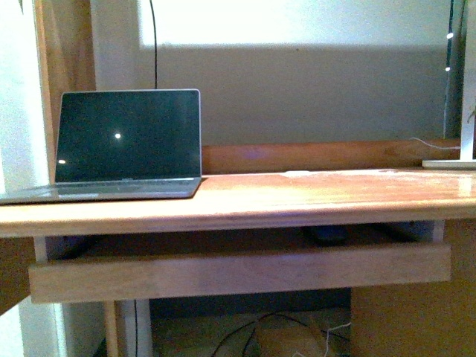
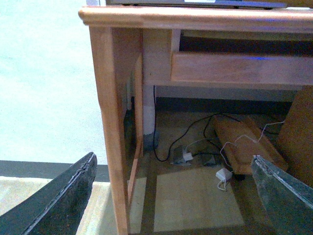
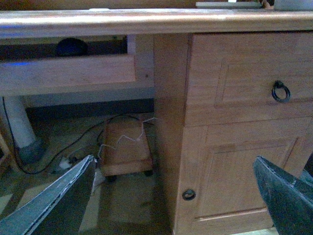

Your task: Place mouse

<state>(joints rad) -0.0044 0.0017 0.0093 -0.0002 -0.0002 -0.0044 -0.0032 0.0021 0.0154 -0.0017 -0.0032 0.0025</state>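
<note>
The mouse (image 1: 328,236) is a small dark oval lying in the shadowed pull-out tray (image 1: 238,274) under the wooden desk top (image 1: 297,195). In the right wrist view the mouse (image 3: 72,46) shows as a dark dome behind the tray's front board (image 3: 68,73). My right gripper (image 3: 173,196) is open and empty, low in front of the desk's cabinet, well below the mouse. My left gripper (image 2: 173,196) is open and empty, low by the desk's left leg (image 2: 110,132). Neither arm shows in the front view.
An open laptop (image 1: 128,141) with a dark screen stands on the desk's left side. A cabinet with a drawer ring (image 3: 280,91) and a door knob (image 3: 189,195) fills the desk's right side. Cables and a wheeled wooden stand (image 3: 126,152) lie on the floor below.
</note>
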